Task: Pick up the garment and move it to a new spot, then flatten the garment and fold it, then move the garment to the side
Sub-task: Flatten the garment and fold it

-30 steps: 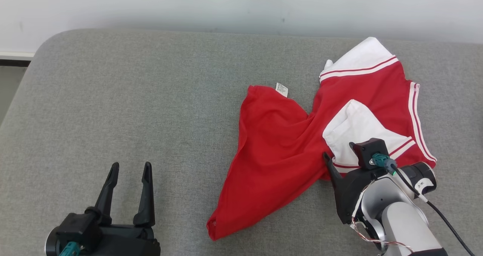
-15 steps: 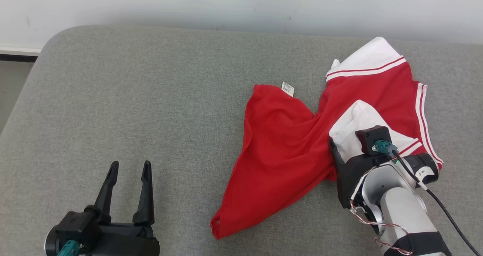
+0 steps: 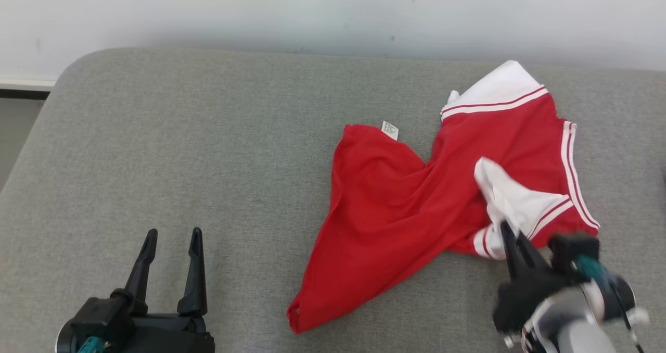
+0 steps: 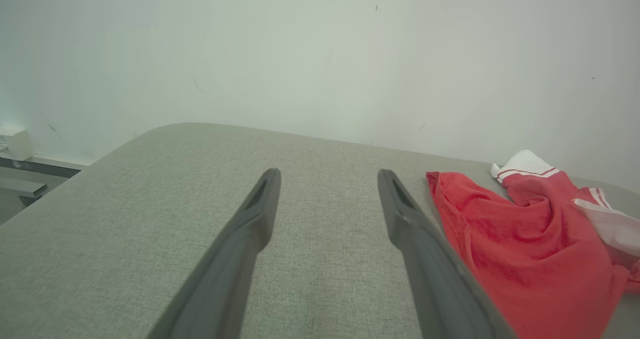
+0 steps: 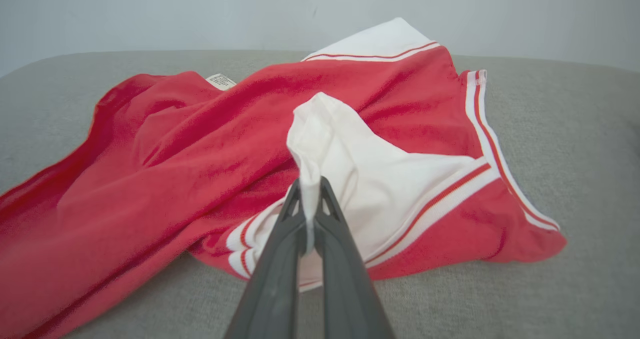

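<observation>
Right gripper (image 5: 310, 191), spread a second ago, now pinches the jersey (image 3: 395, 202). Left gripper (image 3: 169, 236) idle, spread. Judged ready for the lift.

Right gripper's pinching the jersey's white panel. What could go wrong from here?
1. The right gripper holds only a thin fold of the white panel; it may slip out on lifting.
2. The garment lies twisted and bunched; a one-point lift would likely hang it crumpled, making flattening harder.
</observation>
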You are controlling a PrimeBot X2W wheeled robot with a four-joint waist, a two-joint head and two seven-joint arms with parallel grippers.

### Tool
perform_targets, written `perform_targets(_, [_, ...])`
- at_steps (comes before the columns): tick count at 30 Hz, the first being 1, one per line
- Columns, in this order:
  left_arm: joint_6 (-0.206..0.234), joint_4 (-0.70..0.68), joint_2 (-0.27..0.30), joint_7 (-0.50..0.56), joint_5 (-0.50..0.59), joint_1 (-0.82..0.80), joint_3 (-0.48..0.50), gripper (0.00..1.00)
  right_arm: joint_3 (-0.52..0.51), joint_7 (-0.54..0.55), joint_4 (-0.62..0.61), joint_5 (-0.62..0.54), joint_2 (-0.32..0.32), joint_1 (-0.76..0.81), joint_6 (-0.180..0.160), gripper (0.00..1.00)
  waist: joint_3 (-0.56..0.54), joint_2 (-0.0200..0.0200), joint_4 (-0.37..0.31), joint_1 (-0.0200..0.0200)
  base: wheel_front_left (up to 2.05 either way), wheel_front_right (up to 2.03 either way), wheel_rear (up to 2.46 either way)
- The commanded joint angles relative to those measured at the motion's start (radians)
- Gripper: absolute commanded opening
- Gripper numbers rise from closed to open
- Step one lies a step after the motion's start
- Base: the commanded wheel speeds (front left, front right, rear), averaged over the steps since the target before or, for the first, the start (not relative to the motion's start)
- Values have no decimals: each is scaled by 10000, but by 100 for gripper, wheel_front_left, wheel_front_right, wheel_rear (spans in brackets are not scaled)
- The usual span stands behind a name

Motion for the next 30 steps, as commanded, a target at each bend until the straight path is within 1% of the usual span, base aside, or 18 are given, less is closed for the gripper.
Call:
perform_targets(1, [8, -10, 1, -1, 67, 64, 65, 100, -80, -93, -267, 267, 7, 483, -24, 0, -49, 0, -128, 0, 0, 0, 0])
perform_targets(3, [2, -34, -1, -1, 81, 139, 140, 100, -165, -21, -696, 796, 10, 1364, -24, 2, -74, 0, -281, 0, 0, 0, 0])
perform_targets(4, [-7, -45, -1, -1, 94, 151, 152, 100, -196, 23, -885, 1050, 12, 1746, -24, 68, -74, 0, -354, 0, 0, 0, 0])
perform_targets(5, [-12, -57, 1, -1, 105, 156, 198, 100, -219, 85, -1047, 1230, 11, 2060, -24, 100, -76, 0, -453, 0, 0, 0, 0])
perform_targets(10, [-57, 45, 1, -1, 149, 55, 270, 100, -493, 372, -1478, 1529, 12, 3179, -24, 100, -182, 0, -839, 0, 0, 0, 0])
perform_targets(15, [-92, 16, 0, -1, 164, 269, 327, 100, -830, 654, -1891, 1481, 13, 3602, -24, 100, -417, 0, -1126, 0, 0, 0, 0])
perform_targets(20, [-64, -10, -1, -1, 184, 460, 433, 100, -1466, 803, -2672, 1330, 12, 3803, -24, 100, -633, 0, -1358, 0, 0, 0, 0])
perform_targets(23, [-35, -26, -1, -1, 194, 616, 544, 100, -1748, 636, -3192, 1014, 14, 3669, -24, 100, -744, 0, -1521, 0, 0, 0, 0])
perform_targets(26, [-19, 6, -1, -1, 175, 737, 619, 100, -1736, 345, -3510, 691, 12, 3436, -24, 100, -835, 0, -1621, 0, 0, 0, 0])
perform_targets(30, [70, -7, -1, -1, 70, 998, 739, 100, -1306, -484, -3669, -149, 15, 2957, -24, 100, -1019, 0, -1802, 0, 0, 0, 0])
